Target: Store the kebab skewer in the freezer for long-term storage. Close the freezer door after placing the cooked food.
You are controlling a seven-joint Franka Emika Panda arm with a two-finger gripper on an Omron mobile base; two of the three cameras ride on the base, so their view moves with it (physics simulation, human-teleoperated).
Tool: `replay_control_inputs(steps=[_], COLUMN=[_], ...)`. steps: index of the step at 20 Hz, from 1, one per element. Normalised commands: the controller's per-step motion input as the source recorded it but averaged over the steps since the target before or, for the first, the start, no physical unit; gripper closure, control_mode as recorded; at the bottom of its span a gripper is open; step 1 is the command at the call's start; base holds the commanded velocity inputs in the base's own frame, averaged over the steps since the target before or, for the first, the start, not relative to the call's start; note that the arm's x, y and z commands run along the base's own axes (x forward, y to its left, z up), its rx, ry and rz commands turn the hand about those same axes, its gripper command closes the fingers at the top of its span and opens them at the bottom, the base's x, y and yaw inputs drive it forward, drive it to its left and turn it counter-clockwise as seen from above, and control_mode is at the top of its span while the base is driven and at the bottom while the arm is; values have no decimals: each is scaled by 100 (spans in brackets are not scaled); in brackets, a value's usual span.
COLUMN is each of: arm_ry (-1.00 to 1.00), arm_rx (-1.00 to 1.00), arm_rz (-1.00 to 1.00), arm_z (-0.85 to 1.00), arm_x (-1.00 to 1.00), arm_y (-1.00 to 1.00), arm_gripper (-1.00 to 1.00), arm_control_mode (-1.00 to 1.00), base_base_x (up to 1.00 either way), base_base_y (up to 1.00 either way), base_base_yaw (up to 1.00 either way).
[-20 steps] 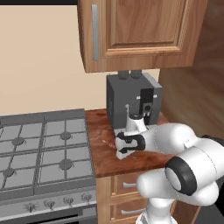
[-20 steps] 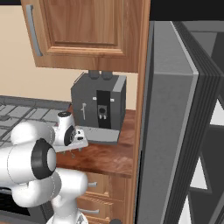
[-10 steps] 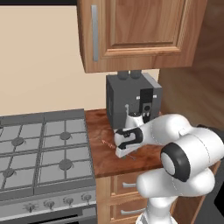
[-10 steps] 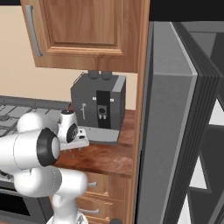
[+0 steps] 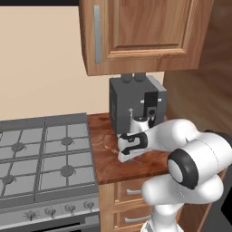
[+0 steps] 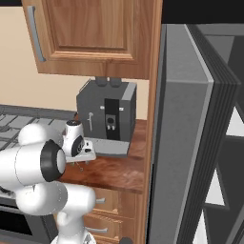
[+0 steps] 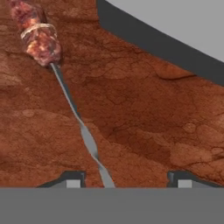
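The kebab skewer (image 7: 37, 36) lies flat on the brown wooden counter (image 7: 144, 118). Its red-brown meat chunks are at the hand view's top left, and its thin grey stick (image 7: 87, 139) runs down to the bottom centre. My gripper (image 7: 127, 180) is open, with the stick's bare end between the two fingertips (image 7: 72, 179) and touching neither. From the left base the hand hangs low over the counter with the gripper (image 5: 128, 157) just right of the skewer (image 5: 110, 147). At the right stands the grey freezer door (image 6: 181, 143), swung open, with white shelves (image 6: 234, 125) behind it.
A dark grey coffee machine (image 5: 136, 104) stands at the back of the counter, close behind the hand; its base (image 7: 175, 48) fills the hand view's top right. A gas stove (image 5: 45, 154) adjoins on the left. Wooden wall cabinets (image 5: 140, 36) hang overhead.
The hand has moved slightly forward and shifted a little left. The elbow has swung forward. The skewer has not moved.
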Motion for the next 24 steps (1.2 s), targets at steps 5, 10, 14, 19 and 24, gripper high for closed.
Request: replay_control_inputs(steps=[5,10,14,19,24], arm_ry=[1,1,-6,-3,3], arm_rx=[0,-10,-16,-24,-4], arm_rz=[0,0,-1,-3,-23], arm_z=[-2,26,93,100,100], arm_x=[0,-7,-58,-59,-55], arm_y=[6,45,36,12,-16], arm_gripper=[100,100,100,100,100], arm_control_mode=[-100,-100,-100,-100,-100], base_base_x=[0,0,0,0,0], base_base_y=[0,0,0,0,0], base_base_yaw=[0,0,0,0,0])
